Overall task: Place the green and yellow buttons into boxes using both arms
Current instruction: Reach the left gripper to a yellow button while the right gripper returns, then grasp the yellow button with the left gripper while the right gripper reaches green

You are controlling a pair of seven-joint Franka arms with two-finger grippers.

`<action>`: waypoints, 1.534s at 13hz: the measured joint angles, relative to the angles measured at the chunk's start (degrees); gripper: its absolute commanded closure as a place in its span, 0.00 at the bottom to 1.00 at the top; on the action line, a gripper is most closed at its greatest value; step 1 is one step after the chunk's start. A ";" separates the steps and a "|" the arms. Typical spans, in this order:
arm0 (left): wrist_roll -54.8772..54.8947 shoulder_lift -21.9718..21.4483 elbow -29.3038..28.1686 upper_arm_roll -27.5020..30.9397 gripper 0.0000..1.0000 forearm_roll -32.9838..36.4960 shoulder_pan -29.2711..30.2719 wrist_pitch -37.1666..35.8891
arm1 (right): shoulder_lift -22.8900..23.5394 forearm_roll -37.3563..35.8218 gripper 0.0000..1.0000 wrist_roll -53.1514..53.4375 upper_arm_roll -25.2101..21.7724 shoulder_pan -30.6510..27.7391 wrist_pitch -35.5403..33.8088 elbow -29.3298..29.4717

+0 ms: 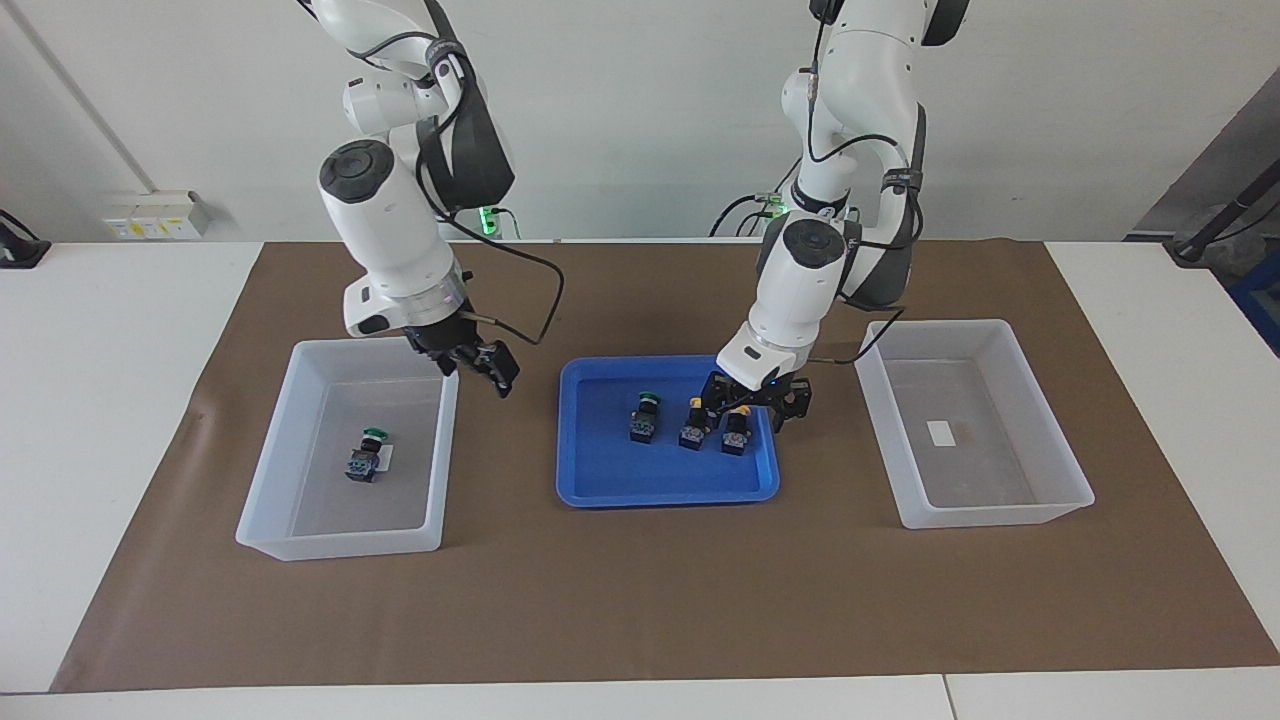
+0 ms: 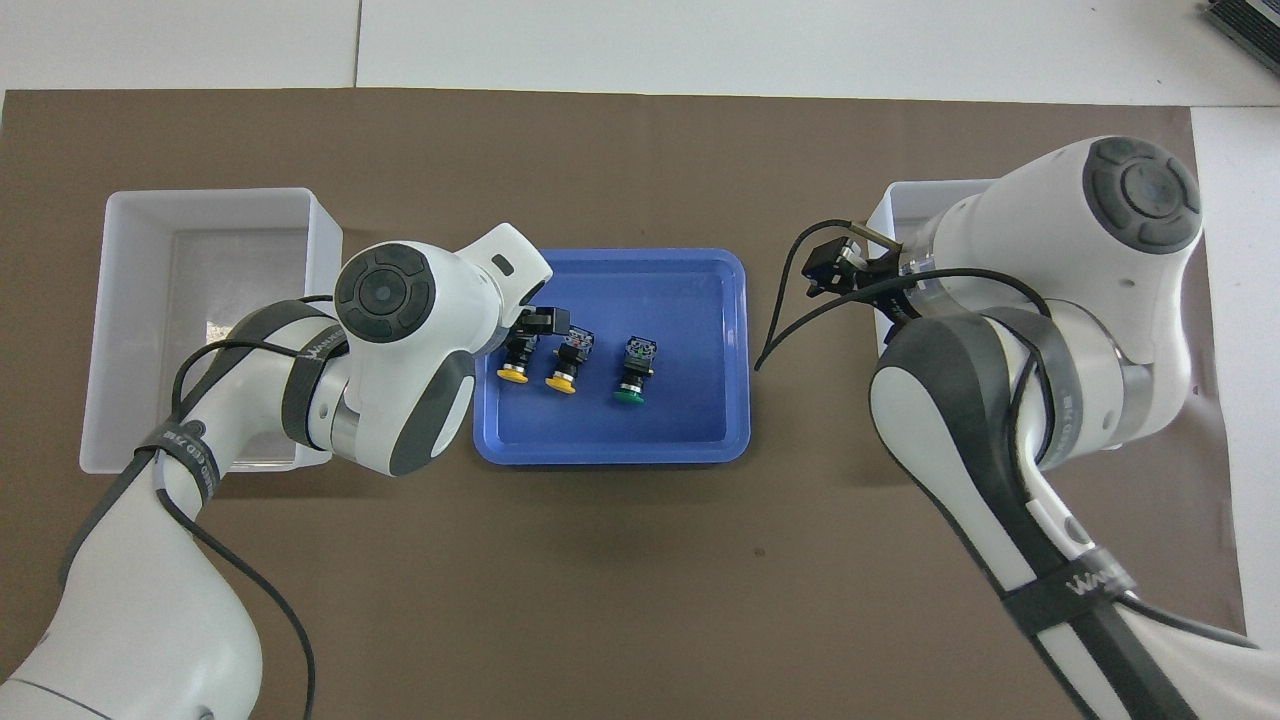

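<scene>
My left gripper point(image 1: 756, 402) hung low over the shallow blue plastic tray point(image 1: 600, 480) in the middle of the desk. It was at the side of the tray toward the left arm's end. Its fingers were spread, with nothing held between them. The thumb-sized push button with a round yellow cap and a blocky black-and-grey body point(image 1: 737, 432) lay just below the jaws, a little nearer to the robots than the fingertips. I judged that the coming move was a short descent onto it. This button seemed to lie on its side. Its long axis ran from the robots' edge toward the edge across from it, and the cap pointed to the robots, so the jaws should close across the narrow body. A second yellow-capped button point(image 1: 692, 428) lay just beside it, so a wide grip could push that one. A green-capped button of the same kind point(image 1: 645, 415) lay next in the row, toward the right arm's end. My left arm was clearly the nearer one to the yellow buttons. My right gripper point(image 1: 482, 366) was over the rim of the translucent white plastic bin point(image 1: 270, 470) at the right arm's end of the desk. It was spread. In that bin lay one green-capped button point(image 1: 365, 455). The matching translucent bin point(image 1: 1040, 420) at the left arm's end held only a small white label point(image 1: 943, 432).
</scene>
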 measured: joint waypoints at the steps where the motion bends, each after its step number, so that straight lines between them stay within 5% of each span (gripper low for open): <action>1: 0.00 0.17 -0.05 0.00 0.00 0.00 -0.09 0.02 | 0.17 0.12 0.00 3.14 0.05 1.35 0.48 0.00; 10: -0.02 0.29 -4.05 0.01 0.00 0.00 -0.91 4.01 | 6.79 10.24 0.00 11.90 0.13 5.91 7.83 -0.55; 13: -0.02 0.23 -4.59 0.10 0.31 0.03 -1.29 4.38 | 8.39 10.32 0.00 9.31 0.15 7.21 10.50 -1.66; 18: -0.16 0.23 -5.00 0.08 0.47 0.03 -1.76 4.43 | 8.63 11.40 0.00 7.37 0.15 8.01 11.23 -2.89; 20: -0.19 0.24 -5.45 0.09 0.79 0.04 -1.82 4.42 | 8.63 11.64 0.00 7.37 0.15 8.40 11.23 -2.89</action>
